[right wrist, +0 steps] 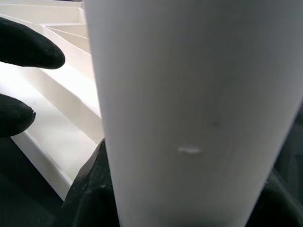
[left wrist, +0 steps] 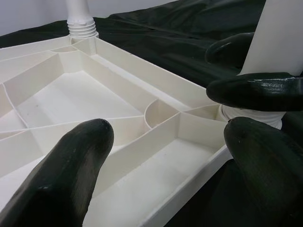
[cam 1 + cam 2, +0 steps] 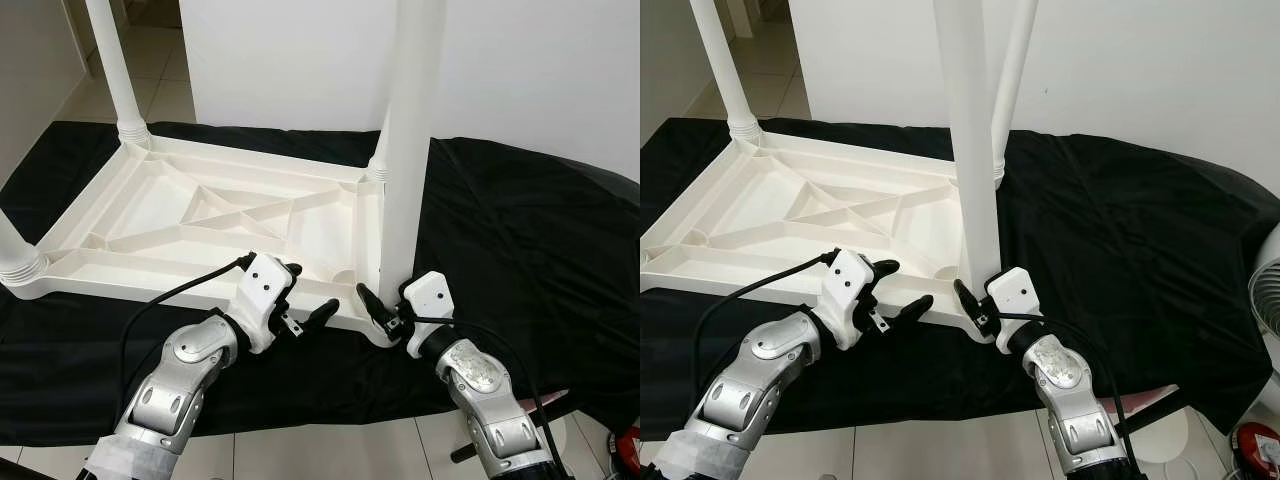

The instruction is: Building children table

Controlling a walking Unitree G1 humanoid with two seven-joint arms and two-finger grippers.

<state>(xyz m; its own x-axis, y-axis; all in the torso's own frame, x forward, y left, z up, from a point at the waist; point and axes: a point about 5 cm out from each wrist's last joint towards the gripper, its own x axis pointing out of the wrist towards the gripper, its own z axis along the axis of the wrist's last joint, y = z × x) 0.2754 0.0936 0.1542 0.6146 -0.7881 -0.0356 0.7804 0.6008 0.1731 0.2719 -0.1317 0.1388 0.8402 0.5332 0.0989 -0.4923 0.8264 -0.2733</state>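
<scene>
Surface: black cloth [image 3: 520, 230] spread over a table above tiled floor.
Tabletop [image 3: 150, 215]: white, upside down on cloth, ribbed underside up.
Leg [image 3: 405, 150]: upright at near corner.
Right gripper [image 3: 385, 312]: clamped around leg base.
Left gripper [image 3: 305, 295]: fingers apart over near rim.

I see the upturned white plastic table top [image 3: 215, 215] with its near left corner cut off by the frame edge. The tall white plastic leg nearest me [image 3: 408, 150] runs out past the top edge, so its upper end is out of sight; the far left white leg [image 3: 115, 65] is cut the same way. In the right wrist view that near leg is a blurred white column hiding most of what lies behind it. The right gripper [image 3: 385, 312] sits at the leg's base; its far finger is hidden behind the leg.
</scene>
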